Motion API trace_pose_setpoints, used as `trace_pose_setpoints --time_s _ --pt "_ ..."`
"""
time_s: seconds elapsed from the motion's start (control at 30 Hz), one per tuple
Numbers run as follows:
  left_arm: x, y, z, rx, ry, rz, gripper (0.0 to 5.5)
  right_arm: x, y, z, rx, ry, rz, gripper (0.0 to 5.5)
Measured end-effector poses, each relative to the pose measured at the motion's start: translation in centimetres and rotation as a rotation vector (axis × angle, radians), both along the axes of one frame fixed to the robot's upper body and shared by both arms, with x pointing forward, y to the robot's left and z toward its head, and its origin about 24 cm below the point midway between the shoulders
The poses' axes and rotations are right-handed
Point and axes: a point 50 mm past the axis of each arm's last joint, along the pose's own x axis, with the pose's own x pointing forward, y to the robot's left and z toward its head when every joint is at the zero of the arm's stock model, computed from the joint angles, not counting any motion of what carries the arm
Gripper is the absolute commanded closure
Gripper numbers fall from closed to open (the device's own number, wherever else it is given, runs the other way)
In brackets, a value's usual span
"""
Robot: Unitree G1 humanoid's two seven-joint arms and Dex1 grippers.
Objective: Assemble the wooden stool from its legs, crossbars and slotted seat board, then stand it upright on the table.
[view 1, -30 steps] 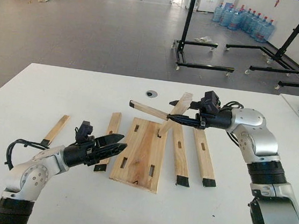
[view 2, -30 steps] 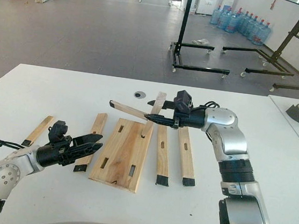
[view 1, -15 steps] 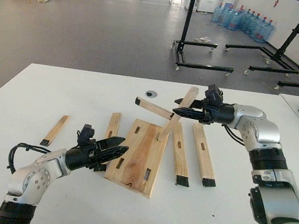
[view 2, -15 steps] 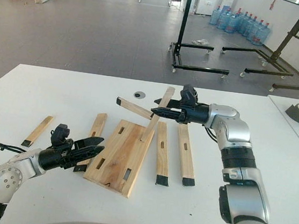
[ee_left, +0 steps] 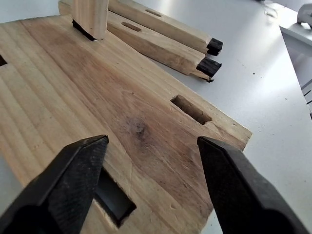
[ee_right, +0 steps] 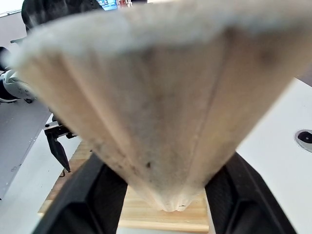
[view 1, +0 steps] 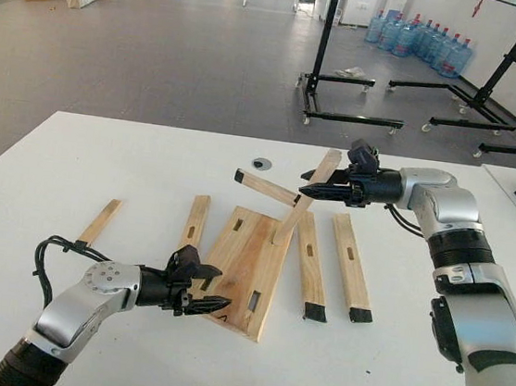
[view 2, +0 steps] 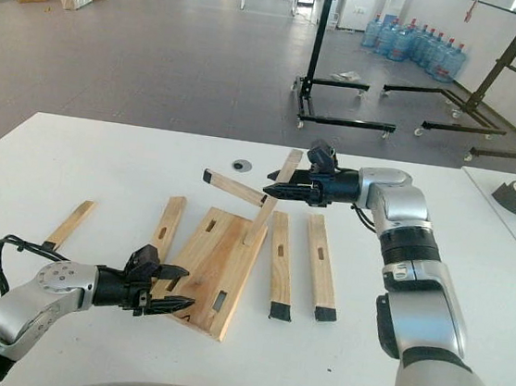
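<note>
Our right gripper (view 1: 308, 191) pinches the tilted pale wooden leg (view 1: 295, 211); our left gripper (view 1: 222, 288) gapes wide at seven o'clock of the slotted wooden seat board (view 1: 250, 248), which, unbraced, may skid.

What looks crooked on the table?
The leg held by the right gripper stands slanted on the board, not straight up, and a crossbar sticks out sideways from it.

Open desk (view 1: 377, 374) along the near edge and out to the far right. Centre's blocked: the board (view 1: 248, 265) lies flat, a tilted leg (view 1: 290, 220) rises from its far slot with the right hand (view 1: 304, 183) clamped on it, and two flat legs (view 1: 309, 264) lie just beside. The left hand (view 1: 225, 287) gapes over the board's near corner.
</note>
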Motion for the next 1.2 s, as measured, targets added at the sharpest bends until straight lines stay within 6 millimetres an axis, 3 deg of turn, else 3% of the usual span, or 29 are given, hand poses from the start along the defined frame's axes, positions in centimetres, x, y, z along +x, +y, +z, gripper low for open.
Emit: trace_pose_setpoints --time_s 0.13,0.2,0.3,0.47,0.6,0.73,0.93,1.13,1.2 --pt "-0.1 -0.1 0.1 0.007 0.000 -0.002 2.15 0.4 0.4 -0.1 0.000 0.016 0.000 3.47" --pt "0.0 -0.1 0.1 0.008 0.001 -0.004 2.15 0.7 0.7 -0.4 0.002 0.020 -0.016 2.96" --pt "0.0 -0.2 0.2 -0.004 -0.003 -0.016 2.15 -0.2 1.6 -5.1 -0.070 0.154 -0.064 2.40" --pt "0.1 -0.2 -0.1 -0.014 -0.007 -0.016 2.15 0.4 1.3 -3.6 -0.011 0.054 -0.173 1.48" --pt "0.1 -0.2 -0.2 -0.022 -0.009 -0.015 2.15 -0.6 0.1 -3.5 0.011 -0.050 -0.250 1.48" --pt "0.0 -0.1 -0.2 -0.029 -0.004 -0.002 2.15 -2.2 -1.5 -1.3 0.086 -0.174 -0.347 1.48" --pt "-0.1 0.0 -0.3 -0.046 0.008 0.012 2.15 -2.6 -1.4 1.2 0.127 -0.301 -0.433 1.48" --pt "-0.1 0.1 -0.4 -0.053 0.014 0.012 2.15 -3.1 -1.5 8.8 0.287 -0.557 -0.448 1.48" --pt "-0.1 0.1 -0.4 -0.054 0.014 0.012 2.15 -3.5 -1.1 9.7 0.306 -0.595 -0.423 1.48"
